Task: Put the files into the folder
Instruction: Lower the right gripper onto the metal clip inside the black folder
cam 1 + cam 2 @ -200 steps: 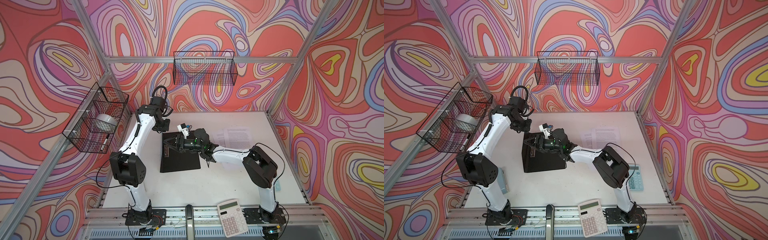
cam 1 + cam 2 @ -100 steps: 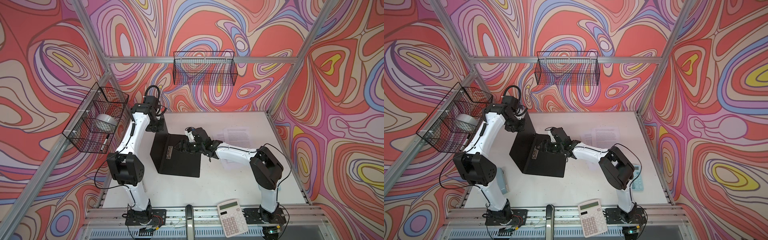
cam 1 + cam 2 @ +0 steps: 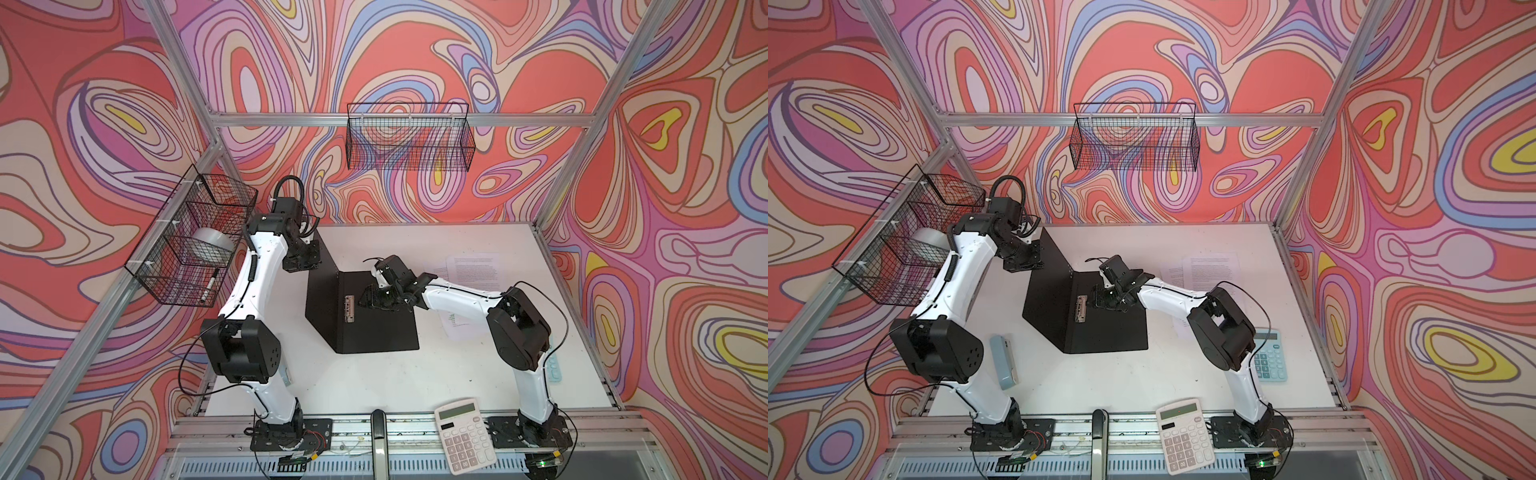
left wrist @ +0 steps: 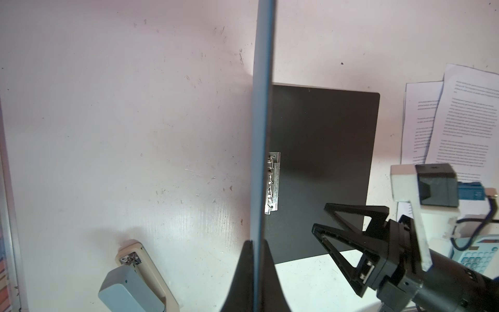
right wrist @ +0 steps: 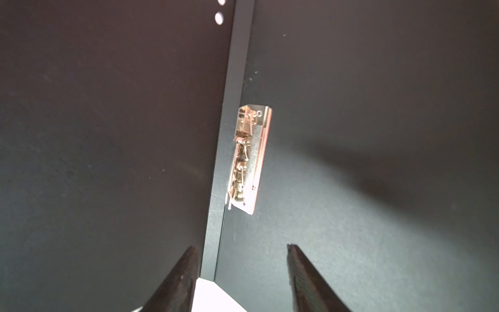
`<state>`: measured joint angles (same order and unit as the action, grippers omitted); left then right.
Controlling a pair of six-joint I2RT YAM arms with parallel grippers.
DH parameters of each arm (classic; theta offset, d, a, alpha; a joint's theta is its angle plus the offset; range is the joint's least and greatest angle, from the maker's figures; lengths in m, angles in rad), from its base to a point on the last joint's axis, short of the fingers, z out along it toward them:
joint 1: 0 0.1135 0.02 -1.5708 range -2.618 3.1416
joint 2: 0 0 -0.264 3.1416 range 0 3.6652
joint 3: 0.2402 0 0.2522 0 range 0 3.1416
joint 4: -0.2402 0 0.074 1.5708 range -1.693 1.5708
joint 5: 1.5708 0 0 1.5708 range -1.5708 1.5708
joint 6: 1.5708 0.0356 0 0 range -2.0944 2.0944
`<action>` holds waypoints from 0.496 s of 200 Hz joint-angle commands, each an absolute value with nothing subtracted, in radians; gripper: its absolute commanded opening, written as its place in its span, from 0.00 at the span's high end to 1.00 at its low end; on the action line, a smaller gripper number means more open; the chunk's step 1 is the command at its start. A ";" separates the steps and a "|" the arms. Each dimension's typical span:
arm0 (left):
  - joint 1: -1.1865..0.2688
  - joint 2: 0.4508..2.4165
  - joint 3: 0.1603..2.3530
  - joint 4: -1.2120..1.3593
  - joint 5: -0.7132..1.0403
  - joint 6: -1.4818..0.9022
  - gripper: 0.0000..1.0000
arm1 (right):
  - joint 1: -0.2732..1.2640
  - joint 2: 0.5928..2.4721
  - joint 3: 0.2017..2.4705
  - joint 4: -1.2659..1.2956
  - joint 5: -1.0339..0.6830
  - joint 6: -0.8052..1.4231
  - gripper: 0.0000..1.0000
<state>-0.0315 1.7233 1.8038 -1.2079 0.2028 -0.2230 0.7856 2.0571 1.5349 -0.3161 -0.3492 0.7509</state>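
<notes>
The folder (image 3: 374,328) (image 3: 1100,332) lies open, black inside, with a metal clip (image 3: 348,308) (image 5: 248,159) at its spine. Its right half lies flat on the white table. Its left cover (image 4: 263,108) stands raised, and my left gripper (image 3: 311,262) (image 4: 258,243) is shut on that cover's edge. My right gripper (image 3: 365,299) (image 5: 241,246) hovers open over the flat half, just right of the clip, holding nothing. The files (image 3: 473,266) (image 3: 1212,266) (image 4: 459,121) lie at the back right, partly under my right arm. One sheet with green lines (image 3: 455,322) shows beside that arm.
A white calculator (image 3: 463,436) sits on the front rail and a teal calculator (image 3: 1268,357) at the right edge. A grey-beige stapler-like device (image 3: 1005,361) lies front left. Wire baskets hang on the left wall (image 3: 195,245) and the back wall (image 3: 409,141).
The folder has opened wider: my left gripper shut on the left cover and moved it slightly leftward. My right gripper came down over the flat half, its jaws narrower.
</notes>
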 commanded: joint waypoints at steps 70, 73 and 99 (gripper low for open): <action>-0.026 1.667 1.695 -1.170 0.258 -0.278 1.00 | 0.818 2.208 1.671 -0.488 -0.471 0.708 0.65; -0.026 1.667 1.696 -1.170 0.258 -0.278 1.00 | 0.820 2.210 1.671 -0.492 -0.470 0.707 0.65; -0.025 1.664 1.692 -1.171 0.270 -0.282 1.00 | 0.839 2.218 1.659 -0.485 -0.479 0.713 0.70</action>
